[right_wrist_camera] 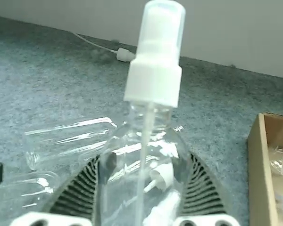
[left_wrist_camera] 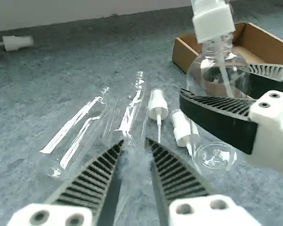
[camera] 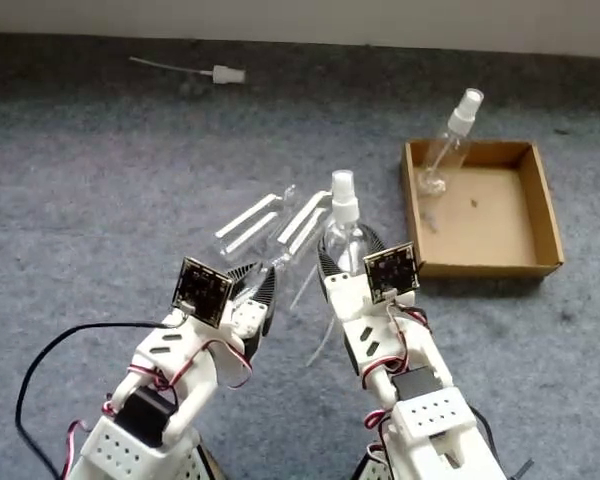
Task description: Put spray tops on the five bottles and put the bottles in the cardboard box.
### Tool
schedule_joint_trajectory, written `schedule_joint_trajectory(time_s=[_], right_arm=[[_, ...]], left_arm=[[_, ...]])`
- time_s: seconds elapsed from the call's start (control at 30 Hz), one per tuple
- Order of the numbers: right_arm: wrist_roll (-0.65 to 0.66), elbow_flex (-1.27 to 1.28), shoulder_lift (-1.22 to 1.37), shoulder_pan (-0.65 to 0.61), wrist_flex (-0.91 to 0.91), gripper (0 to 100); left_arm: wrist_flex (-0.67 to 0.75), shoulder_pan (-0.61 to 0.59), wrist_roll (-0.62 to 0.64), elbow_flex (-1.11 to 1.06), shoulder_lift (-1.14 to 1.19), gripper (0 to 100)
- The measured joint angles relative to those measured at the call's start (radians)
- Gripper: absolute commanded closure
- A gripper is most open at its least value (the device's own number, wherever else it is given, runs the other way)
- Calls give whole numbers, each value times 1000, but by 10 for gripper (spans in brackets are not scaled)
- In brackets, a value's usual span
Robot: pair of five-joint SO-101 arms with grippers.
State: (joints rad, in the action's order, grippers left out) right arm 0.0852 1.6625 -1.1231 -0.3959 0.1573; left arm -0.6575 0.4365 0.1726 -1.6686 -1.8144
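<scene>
Slip risk: the right pincer (camera: pixel 352 255) is clenched on the round belly of the held bottle (right_wrist_camera: pixel 141 160); the clear wall looks smooth, so it could twist or slide out on the way to the box (camera: pixel 540 200)
Cap risk: a spray top (right_wrist_camera: pixel 155 70) sits on the held bottle's neck, but I cannot tell whether it is seated tight; if it is loose, a tilt could tip it off
Box risk: the boxed bottle (camera: pixel 450 140), capped, stands in the box's far corner on the arms' side and leans over the far wall; a bump from the next bottle could knock it out
Roll risk: the left pincer (left_wrist_camera: pixel 134 146) has its tips just beside the near end of the lying bottles (left_wrist_camera: pixel 132 103); a nudge could roll them across the worktop (camera: pixel 100 180)
Right arm: stretched forward, pincer level, grasping the held bottle upright between the lying bottles and the box, near the box's near corner
Left arm: low and pointing forward, pincer closing, jaws nearly shut with nothing clearly between them
Loose tops (left_wrist_camera: pixel 158 106): two lie side by side between the lying bottles and the right pincer
Far top (camera: pixel 225 73): lies with its tube well apart from everything, by the worktop's far edge
</scene>
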Motion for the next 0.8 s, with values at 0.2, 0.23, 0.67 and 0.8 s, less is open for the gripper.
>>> schedule_joint_trajectory(time_s=[0.2, 0.23, 0.67, 0.8], right_arm=[[0, -8, 0, 0, 0, 956], [0, -8, 0, 0, 0, 956], [0, -146, 0, -86, 0, 956], [0, -178, 0, -140, 0, 956]], left_arm=[[0, 137, -3, -5, -2, 995], [0, 163, -3, -5, -2, 995], [0, 275, -3, -5, -2, 995], [0, 275, -3, -5, -2, 995]])
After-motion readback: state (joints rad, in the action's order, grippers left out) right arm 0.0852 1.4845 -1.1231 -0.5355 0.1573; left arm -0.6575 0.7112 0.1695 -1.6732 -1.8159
